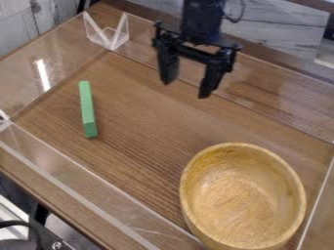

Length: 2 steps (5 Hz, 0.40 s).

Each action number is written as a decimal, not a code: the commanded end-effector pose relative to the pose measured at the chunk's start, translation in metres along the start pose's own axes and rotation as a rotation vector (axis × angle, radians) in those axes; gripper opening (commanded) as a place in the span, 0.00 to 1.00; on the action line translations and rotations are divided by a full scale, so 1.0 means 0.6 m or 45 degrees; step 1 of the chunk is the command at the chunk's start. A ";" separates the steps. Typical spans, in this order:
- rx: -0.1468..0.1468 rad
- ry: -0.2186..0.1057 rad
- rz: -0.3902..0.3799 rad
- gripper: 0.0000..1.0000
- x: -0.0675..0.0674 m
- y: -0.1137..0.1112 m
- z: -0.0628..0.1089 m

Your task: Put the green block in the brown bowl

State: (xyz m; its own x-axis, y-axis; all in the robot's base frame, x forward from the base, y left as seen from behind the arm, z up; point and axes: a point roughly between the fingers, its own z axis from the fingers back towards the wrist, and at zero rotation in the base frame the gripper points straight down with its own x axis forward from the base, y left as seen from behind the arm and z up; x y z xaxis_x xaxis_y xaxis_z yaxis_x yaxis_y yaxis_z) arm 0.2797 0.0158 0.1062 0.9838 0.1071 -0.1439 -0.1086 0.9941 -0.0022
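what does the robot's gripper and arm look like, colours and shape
The dark, near-black two-fingered gripper has chunky fingers set wide on a broad crosspiece. The dark arm above it is blurred, so no markings can be made out, only a dark cable curving away near its top.

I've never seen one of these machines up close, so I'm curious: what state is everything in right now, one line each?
Gripper: open, nothing between its fingers, above the table
Green block: lying on the table, outside the bowl
Brown bowl: upright, nothing in it
Table: bearing the block and the bowl
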 end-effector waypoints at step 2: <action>-0.063 -0.122 0.376 1.00 -0.033 0.091 0.019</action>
State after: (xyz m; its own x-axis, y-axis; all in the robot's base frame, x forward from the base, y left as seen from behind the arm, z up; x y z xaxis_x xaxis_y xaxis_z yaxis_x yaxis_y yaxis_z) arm 0.2535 0.0678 0.1070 0.9135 0.3937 -0.1023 -0.3972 0.9176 -0.0164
